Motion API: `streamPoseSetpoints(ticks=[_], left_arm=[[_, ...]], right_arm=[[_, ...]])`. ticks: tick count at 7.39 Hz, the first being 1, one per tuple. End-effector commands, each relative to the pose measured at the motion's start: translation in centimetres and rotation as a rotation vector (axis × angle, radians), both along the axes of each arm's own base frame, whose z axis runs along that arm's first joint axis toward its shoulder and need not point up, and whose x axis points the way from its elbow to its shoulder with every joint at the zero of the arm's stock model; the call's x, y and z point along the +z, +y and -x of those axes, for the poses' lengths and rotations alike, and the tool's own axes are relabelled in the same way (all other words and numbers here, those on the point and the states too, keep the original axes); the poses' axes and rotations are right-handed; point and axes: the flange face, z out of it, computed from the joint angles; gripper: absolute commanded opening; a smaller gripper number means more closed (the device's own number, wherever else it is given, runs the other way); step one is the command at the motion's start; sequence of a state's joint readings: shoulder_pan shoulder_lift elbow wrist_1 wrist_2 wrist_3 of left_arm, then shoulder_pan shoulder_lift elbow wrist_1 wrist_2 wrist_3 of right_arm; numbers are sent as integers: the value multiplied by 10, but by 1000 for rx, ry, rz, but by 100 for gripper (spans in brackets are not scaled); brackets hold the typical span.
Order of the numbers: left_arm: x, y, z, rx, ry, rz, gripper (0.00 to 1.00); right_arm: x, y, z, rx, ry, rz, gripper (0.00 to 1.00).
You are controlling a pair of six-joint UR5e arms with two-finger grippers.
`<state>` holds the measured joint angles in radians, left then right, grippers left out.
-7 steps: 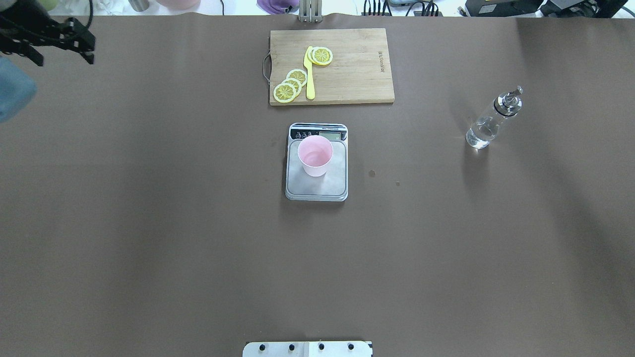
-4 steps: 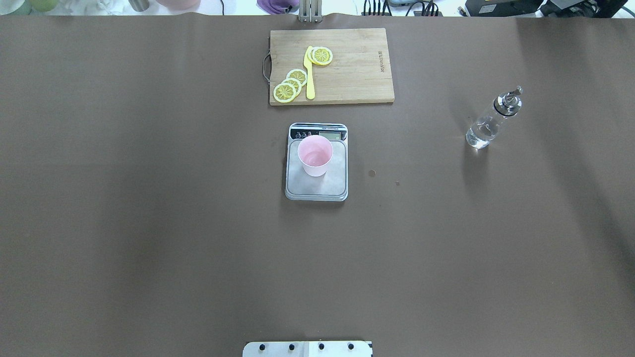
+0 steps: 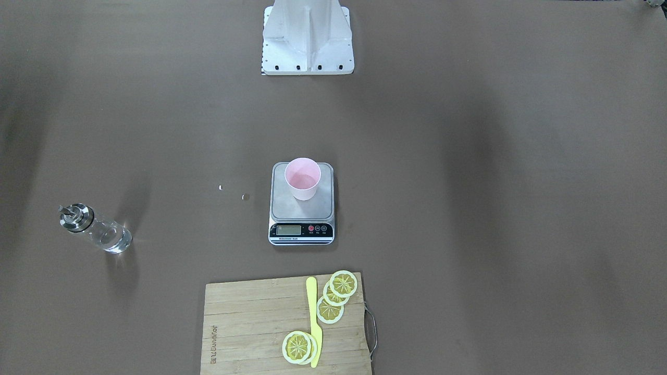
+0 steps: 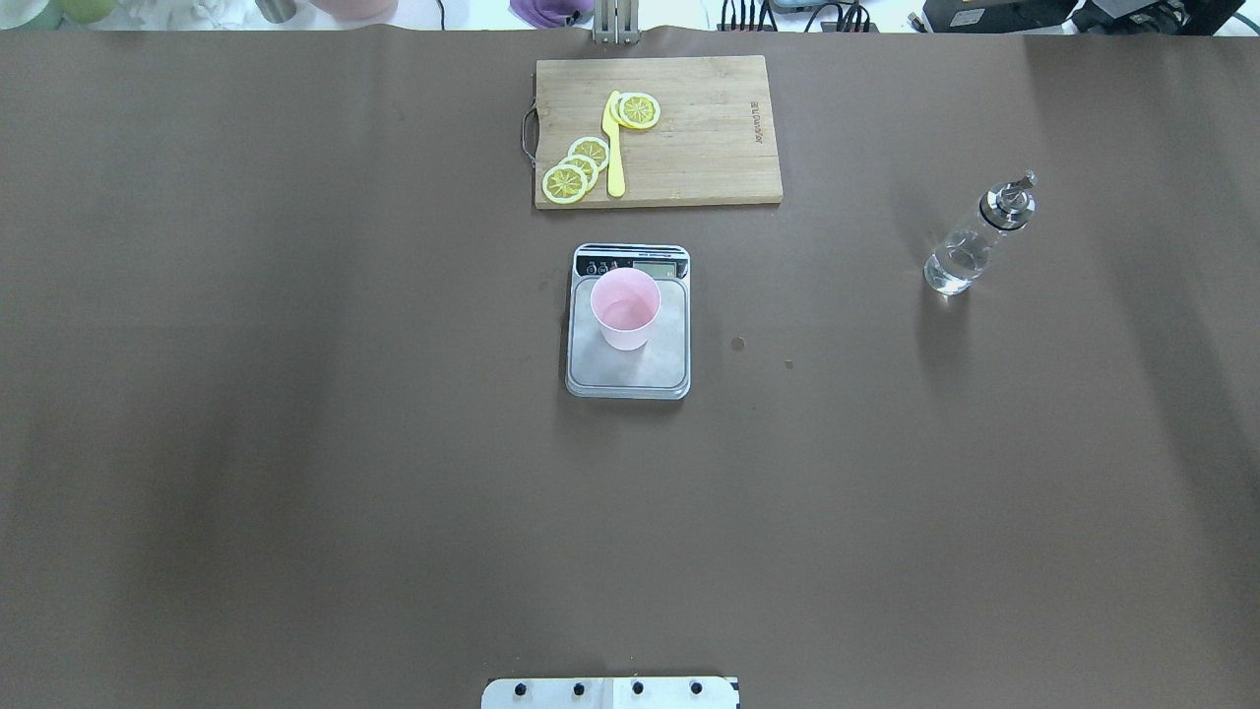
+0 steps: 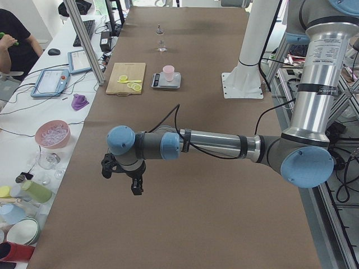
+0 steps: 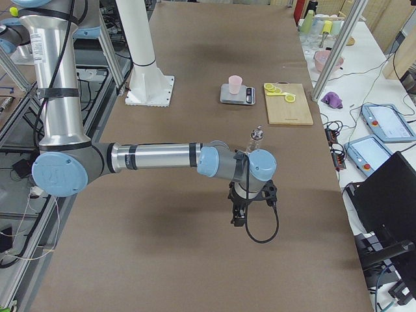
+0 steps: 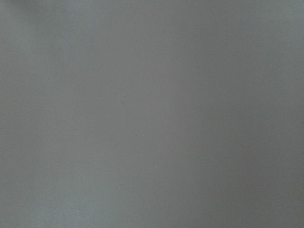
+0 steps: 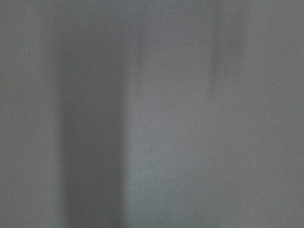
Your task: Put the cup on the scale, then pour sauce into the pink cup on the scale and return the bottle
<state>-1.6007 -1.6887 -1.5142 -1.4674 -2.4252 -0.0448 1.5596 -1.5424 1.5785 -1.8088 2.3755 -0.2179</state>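
The pale pink cup point(image 4: 624, 310) stands upright on the far part of the silver scale point(image 4: 640, 372) at mid-table, also in the front view point(image 3: 302, 178). A little clear liquid shows in its bottom. The glass bottle point(image 4: 970, 246) with its metal spout stands upright alone at the right and holds clear sauce; it also shows in the front view point(image 3: 99, 232). My left gripper point(image 5: 120, 178) shows only in the exterior left view, far from the scale. My right gripper point(image 6: 238, 218) shows only in the exterior right view, near the bottle point(image 6: 255, 138). Both are open.
A wooden cutting board point(image 4: 709, 148) with lemon slices point(image 4: 576, 167) and a yellow knife point(image 4: 614, 148) lies beyond the scale. Two small droplets point(image 4: 737, 344) mark the table right of the scale. The robot's base plate point(image 4: 610, 692) is at the near edge.
My left gripper stood at the overhead view's top left 0.9 s ago and has since left that view. Cup, scale and bottle have not moved.
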Motion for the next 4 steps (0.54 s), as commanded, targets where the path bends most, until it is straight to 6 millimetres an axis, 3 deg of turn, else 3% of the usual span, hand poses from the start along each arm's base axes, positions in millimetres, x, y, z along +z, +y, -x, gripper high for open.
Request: streamPoseSetpoints(ticks=[1,2,4], left_arm=[[15,15,-1,1,19,-36,99],[30,27,-2,0,14,-51,99],[29,24,2,0,-54,-77,99]], right_arm=[[6,14,-10,36,-41,12,100],[2,12,-10,41,-37,7,100],[0,8,-11,40,-32,4,100]])
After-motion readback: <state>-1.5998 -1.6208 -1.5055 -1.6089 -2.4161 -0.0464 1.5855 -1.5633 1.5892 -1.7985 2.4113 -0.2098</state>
